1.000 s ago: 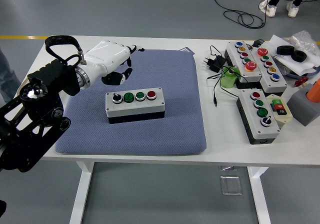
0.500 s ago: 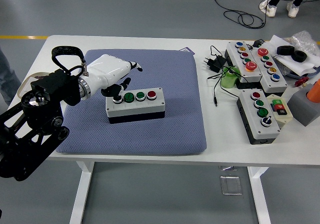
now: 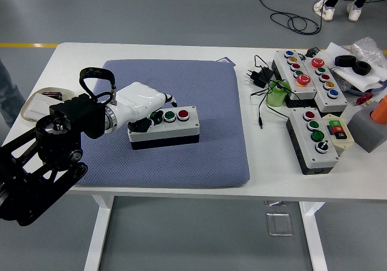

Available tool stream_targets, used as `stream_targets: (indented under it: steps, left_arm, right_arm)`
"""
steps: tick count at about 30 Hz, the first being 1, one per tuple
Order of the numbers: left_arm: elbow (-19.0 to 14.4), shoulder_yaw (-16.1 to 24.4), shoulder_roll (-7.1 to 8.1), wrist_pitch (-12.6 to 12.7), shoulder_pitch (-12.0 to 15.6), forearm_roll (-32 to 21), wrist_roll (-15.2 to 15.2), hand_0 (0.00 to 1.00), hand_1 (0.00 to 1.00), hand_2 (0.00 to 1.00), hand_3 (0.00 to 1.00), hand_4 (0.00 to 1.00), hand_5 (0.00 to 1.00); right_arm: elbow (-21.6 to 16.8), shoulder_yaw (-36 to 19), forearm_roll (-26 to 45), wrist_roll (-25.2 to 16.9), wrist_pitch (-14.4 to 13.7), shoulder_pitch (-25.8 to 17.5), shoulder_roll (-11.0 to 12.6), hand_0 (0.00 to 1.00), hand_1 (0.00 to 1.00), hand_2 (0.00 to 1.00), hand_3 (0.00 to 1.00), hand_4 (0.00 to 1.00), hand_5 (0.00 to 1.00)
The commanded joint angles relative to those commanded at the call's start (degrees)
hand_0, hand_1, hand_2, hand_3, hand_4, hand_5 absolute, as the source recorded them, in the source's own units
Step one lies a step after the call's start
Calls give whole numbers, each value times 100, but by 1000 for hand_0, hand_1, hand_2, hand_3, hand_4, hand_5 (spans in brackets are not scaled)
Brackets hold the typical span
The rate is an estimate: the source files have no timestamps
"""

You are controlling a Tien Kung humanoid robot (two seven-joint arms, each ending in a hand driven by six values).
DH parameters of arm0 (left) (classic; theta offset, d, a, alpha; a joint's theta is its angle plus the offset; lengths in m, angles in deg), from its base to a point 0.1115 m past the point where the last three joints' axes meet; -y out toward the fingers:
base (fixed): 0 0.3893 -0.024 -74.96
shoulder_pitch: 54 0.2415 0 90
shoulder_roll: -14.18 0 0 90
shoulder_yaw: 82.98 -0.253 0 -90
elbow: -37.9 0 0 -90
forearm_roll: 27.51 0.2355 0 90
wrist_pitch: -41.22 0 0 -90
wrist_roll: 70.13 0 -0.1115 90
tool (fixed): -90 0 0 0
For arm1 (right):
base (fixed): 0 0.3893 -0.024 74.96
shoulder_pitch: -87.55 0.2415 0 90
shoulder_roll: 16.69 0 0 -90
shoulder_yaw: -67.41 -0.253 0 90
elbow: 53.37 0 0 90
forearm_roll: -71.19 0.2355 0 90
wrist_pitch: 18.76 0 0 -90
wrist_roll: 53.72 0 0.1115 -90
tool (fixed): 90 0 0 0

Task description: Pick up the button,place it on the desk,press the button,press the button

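At the far left a shallow tray (image 3: 37, 103) is seen on the white table (image 3: 181, 52), beside the black left arm. The white left hand (image 3: 143, 103) is laid over the left end of the button box (image 3: 162, 127), its fingers curled down onto the top so that the leftmost control is covered; nothing is gripped, and it cannot be told which fingertip, if any, bears on a button. The box rests on the blue-grey pad (image 3: 199, 95), with a green button (image 3: 170, 115) and a red button (image 3: 183, 113) left exposed just beside the hand. Trouble is judged likely if several fingers are pressed down together: a neighbouring button could be triggered instead of the intended one, or the box could be tipped or pushed across the soft pad by an off-centre load. Further right, other button boxes (image 3: 314, 139) and a cable with adapter (image 3: 260, 76) are well apart and unlikely to be disturbed.
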Motion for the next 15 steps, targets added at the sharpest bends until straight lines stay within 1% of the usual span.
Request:
stream_targets:
  steps: [2, 6, 15]
  left_arm:
    - [81, -13, -19, 24, 14, 0, 28, 32, 2, 2, 825, 199, 2]
    - [141, -7, -32, 70, 46, 0, 59, 35, 2, 2, 825, 188, 2]
    - [257, -21, -53, 61, 45, 0, 65, 39, 2, 2, 824, 182, 2]
  right_arm:
    - [0, 2, -16, 2, 8, -5, 3, 667, 647, 709, 599, 395, 245]
    - [0, 9, -2, 2, 6, -13, 3, 667, 648, 709, 599, 395, 245]
    - [0, 11, 2, 2, 2, -29, 4, 666, 648, 710, 599, 395, 245]
